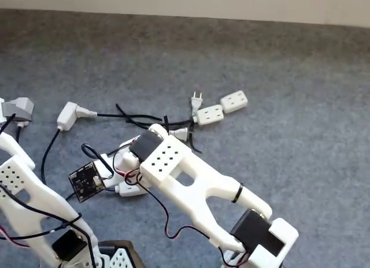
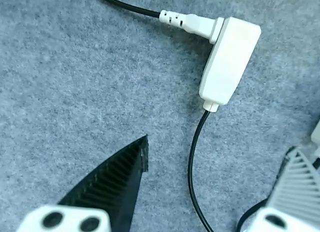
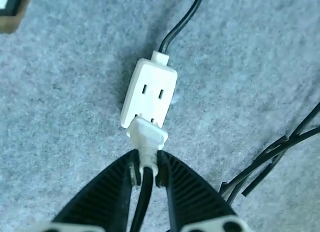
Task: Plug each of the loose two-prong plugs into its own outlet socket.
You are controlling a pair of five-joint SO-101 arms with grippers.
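The right hand [image 3: 146, 169] pinches the plug [image 3: 147, 137] behind its head, prongs at the outlet socket [image 3: 150, 94], left of the surface's centre. Keep the plug square to the slots and push straight. The left hand [image 2: 220, 149] hangs spread above an adapter [image 2: 230, 59].

No lettering, number or sign can be read on anything here. The small black circuit board [image 1: 87, 181] on the right hand carries a few pale specks (too small to make out as print). The white adapter [image 2: 230, 59] and the white outlet socket [image 3: 150, 92] both show plain faces.
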